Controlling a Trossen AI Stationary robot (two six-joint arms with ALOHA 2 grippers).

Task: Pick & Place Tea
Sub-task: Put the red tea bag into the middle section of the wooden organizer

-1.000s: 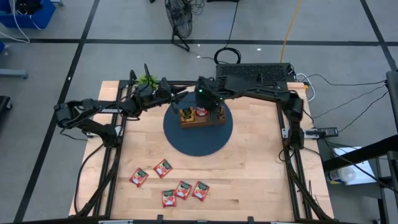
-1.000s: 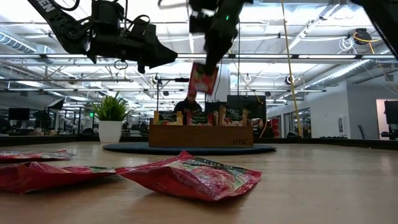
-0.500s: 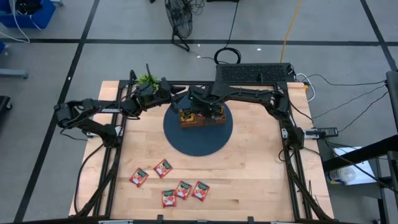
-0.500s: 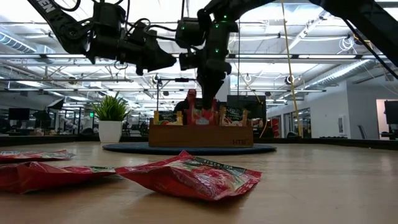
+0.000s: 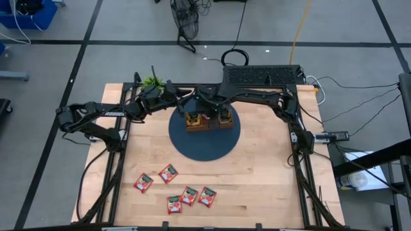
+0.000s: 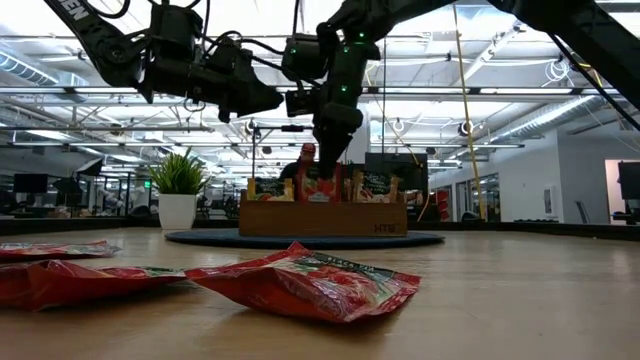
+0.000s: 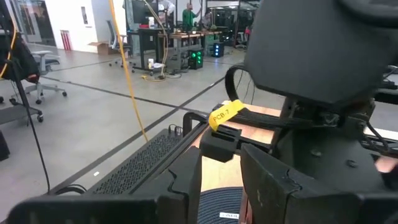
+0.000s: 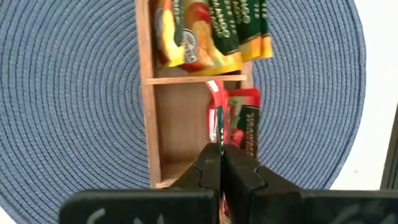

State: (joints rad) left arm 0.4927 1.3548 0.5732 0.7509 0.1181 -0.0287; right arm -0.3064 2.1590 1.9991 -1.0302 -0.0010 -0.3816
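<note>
Over the wooden tray [image 8: 149,118], right jaws pinch a red sachet [image 8: 216,118] edge-on.

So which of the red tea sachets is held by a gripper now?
The red sachet standing on edge in the wooden tray's middle compartment, pinched by the right gripper. The loose sachets lie flat on the table.

Five red sachets [image 5: 174,190] are lying on the bare wood in the lower left of the high view. One wooden tray [image 5: 209,125] is sitting on one round blue mat [image 5: 204,142] at upper centre, with two arms reaching over it.
</note>
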